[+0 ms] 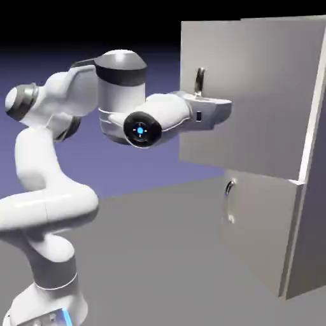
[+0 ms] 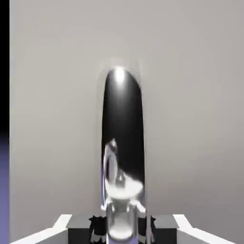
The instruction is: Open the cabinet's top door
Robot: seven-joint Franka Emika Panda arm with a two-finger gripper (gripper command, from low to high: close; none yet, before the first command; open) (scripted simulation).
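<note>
the gripper (image 2: 122,224) has its jaws pinching the bar handle (image 2: 123,143) on the top door (image 1: 255,95), already swung out from the cabinet (image 1: 312,191) at the right, and i think a crooked pull could slip the hold.

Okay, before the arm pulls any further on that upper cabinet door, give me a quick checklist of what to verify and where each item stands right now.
1. Gripper shut on the long curved metallic bar handle: ok, the hand view shows the bar running up from between the finger tips.
2. Grip is on the larger upper light-grey door panel, not the shorter lower panel with the small handle: ok.
3. Upper panel has started to swing out from the tall light-grey cabinet: ok, its face stands forward of the lower panel.
4. Upper panel fully open: not ok.
5. Grip firm enough not to slip: cannot tell.
</note>
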